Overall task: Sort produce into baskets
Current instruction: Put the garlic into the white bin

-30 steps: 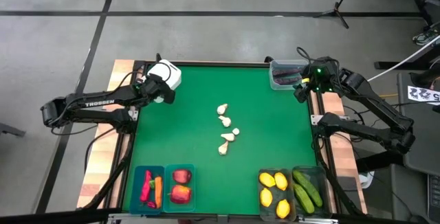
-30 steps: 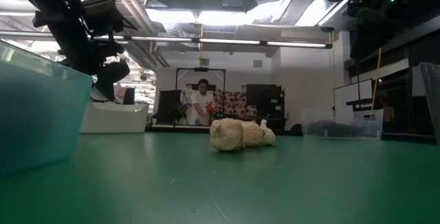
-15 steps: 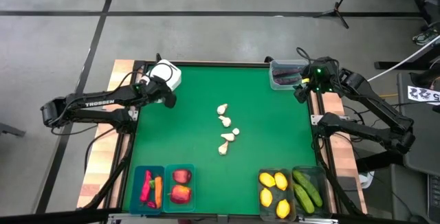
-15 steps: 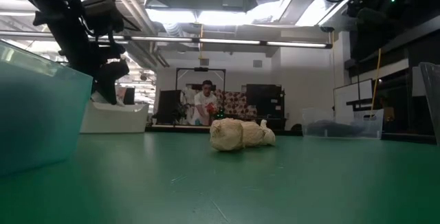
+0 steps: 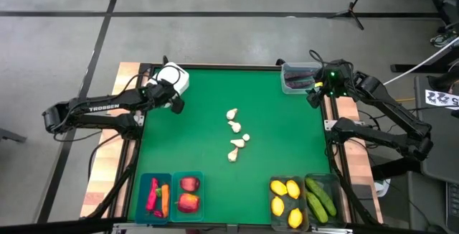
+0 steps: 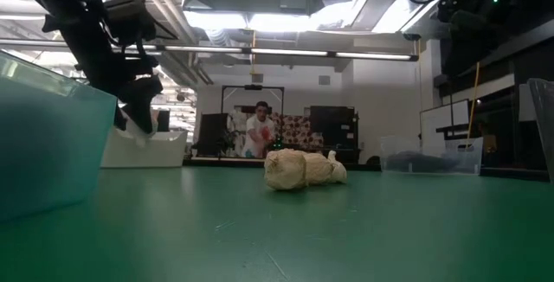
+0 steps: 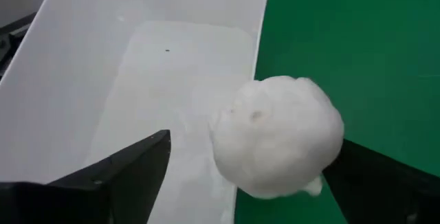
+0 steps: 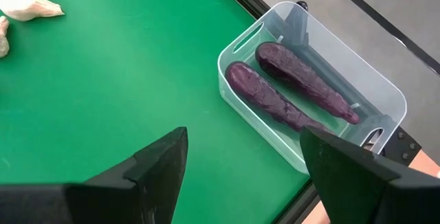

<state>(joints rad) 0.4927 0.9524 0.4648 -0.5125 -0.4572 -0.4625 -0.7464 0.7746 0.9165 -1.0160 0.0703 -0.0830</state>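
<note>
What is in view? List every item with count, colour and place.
loose garlic: about five, white, mid-mat
peppers: red, count unclear, front-left teal bin
carrot: one, orange, same bin
apples: two, red, second teal bin
lemons: four, yellow, front-right tinted bin
cucumbers: two, green, tinted bin beside it
eggplants: two, purple, clear tub, far right
white box: one, far left
person: one, room behind
left tool: open, just-released garlic between its fingers above the box's edge
right tool: open, empty, beside the tub
</note>
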